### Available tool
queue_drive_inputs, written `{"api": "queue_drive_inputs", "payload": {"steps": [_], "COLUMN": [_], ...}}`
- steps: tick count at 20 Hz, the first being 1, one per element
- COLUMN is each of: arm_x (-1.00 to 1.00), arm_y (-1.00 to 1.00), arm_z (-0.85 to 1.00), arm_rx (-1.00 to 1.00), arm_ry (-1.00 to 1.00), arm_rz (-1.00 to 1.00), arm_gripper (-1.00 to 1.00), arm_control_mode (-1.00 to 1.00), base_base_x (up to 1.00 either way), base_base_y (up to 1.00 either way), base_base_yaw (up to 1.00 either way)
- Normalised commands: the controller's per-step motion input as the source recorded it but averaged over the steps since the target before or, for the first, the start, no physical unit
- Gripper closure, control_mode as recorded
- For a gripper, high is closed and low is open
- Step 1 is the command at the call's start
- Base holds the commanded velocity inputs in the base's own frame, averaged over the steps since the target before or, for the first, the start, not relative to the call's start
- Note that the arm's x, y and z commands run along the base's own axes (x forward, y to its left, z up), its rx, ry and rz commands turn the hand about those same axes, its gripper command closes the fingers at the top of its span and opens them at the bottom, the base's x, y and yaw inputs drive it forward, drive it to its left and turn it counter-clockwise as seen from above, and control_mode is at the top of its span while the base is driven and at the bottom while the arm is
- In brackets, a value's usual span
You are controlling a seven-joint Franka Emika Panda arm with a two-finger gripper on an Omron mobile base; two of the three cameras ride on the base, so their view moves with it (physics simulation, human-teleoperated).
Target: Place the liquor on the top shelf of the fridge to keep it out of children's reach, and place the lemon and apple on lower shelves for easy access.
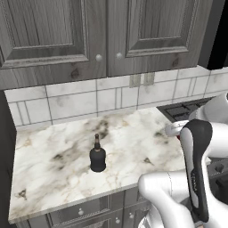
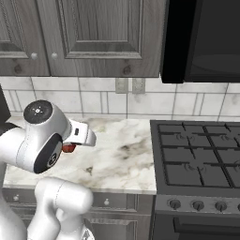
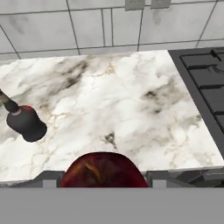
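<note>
The apple (image 3: 103, 171), glossy and red, sits right in front of the hand camera, and my gripper (image 3: 103, 180) is shut on it above the counter's front edge. A sliver of the apple (image 2: 69, 148) shows red under the white hand in the right base view. The liquor (image 1: 97, 156), a small dark bottle with a thin neck, stands upright on the marble counter (image 1: 58, 164), to the left of my hand; the liquor (image 3: 24, 122) is at the left of the hand view. The lemon, the fridge and its shelves are out of view.
A black gas stove (image 2: 197, 159) adjoins the counter on the right, with a black appliance (image 2: 206, 37) above it. Grey wood-grain cupboards (image 1: 107, 31) hang over the tiled wall. A dark panel (image 1: 4, 133) bounds the counter's left end.
</note>
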Motion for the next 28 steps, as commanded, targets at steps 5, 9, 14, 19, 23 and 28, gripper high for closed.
{"api": "queue_drive_inputs", "payload": {"steps": [5,9,14,19,23,28], "arm_x": [-0.10,0.00,0.00,0.00,0.00,0.00], "arm_y": [0.01,0.00,0.00,0.00,0.00,0.00], "arm_z": [0.00,0.00,0.00,0.00,0.00,0.00], "arm_rx": [-0.02,0.00,0.00,0.00,0.00,0.00], "arm_ry": [-0.02,0.00,0.00,0.00,0.00,0.00], "arm_rz": [0.00,0.00,0.00,0.00,0.00,0.00], "arm_gripper": [1.00,1.00,1.00,1.00,1.00,1.00], "arm_control_mode": [1.00,1.00,1.00,1.00,1.00,1.00], "base_base_x": [-0.47,-0.77,-0.99,-1.00,-1.00,-1.00], "base_base_y": [0.04,0.03,0.04,0.19,0.25,0.26], "base_base_yaw": [0.00,0.00,0.00,0.03,0.08,0.10]}}
